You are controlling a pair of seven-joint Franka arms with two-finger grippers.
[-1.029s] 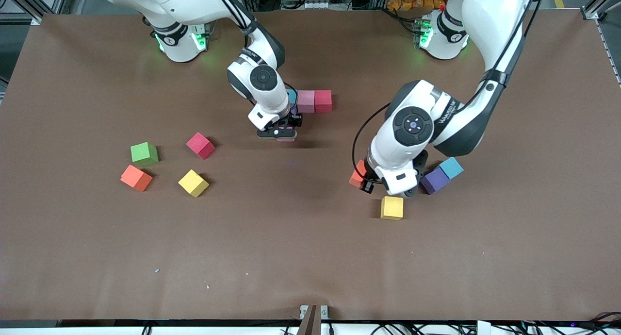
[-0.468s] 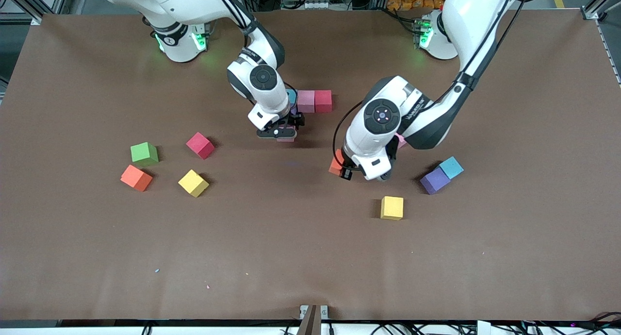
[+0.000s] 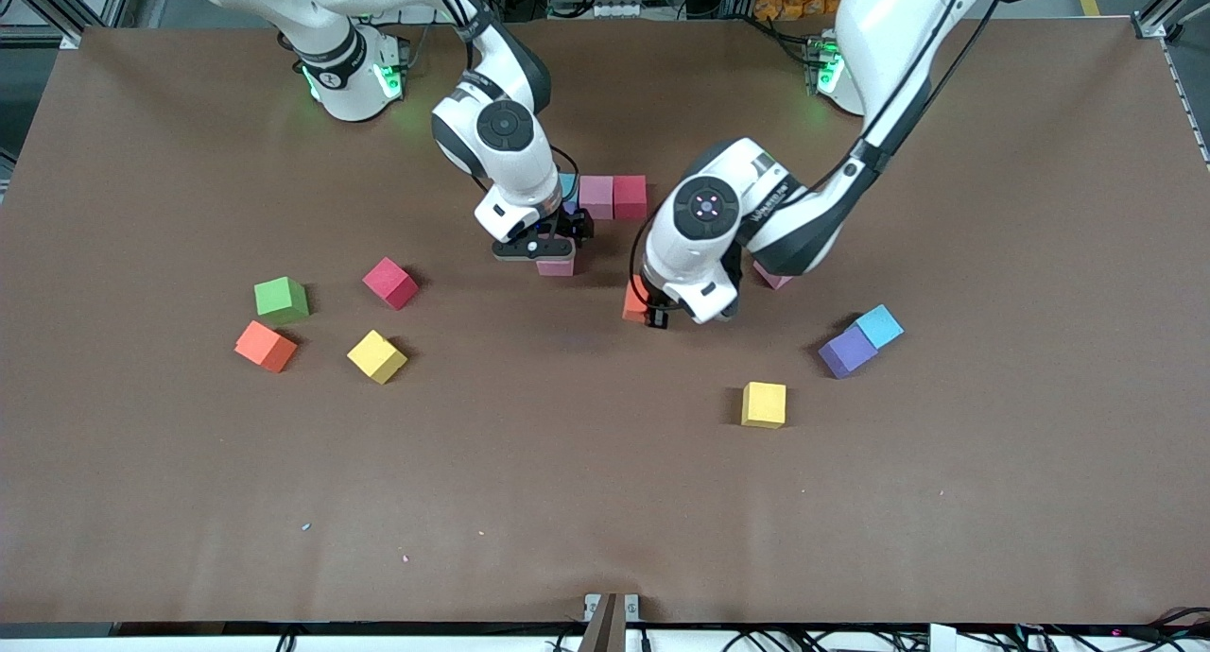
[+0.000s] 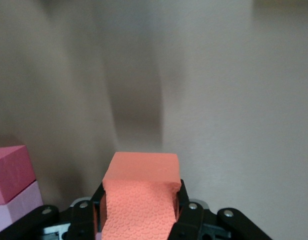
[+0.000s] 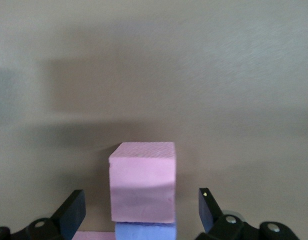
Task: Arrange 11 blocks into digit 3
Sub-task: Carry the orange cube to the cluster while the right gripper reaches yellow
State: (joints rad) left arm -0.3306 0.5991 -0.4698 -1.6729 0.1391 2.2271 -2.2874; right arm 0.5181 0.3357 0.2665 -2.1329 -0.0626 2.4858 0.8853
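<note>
Between left gripper (image 4: 140, 212) fingers, a dimpled foam orange cube (image 4: 139, 200).

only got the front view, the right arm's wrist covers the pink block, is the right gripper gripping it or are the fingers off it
Observer: Off it. The right wrist view shows the right gripper open, with the pink block standing free between the fingers and a gap on each side.
Operator: is it up against anything
Observer: Yes, one face sits flush against a purple block.
Operator: and the left one, what's it got
Observer: The left gripper is shut on an orange block, pinched on two opposite faces.
</note>
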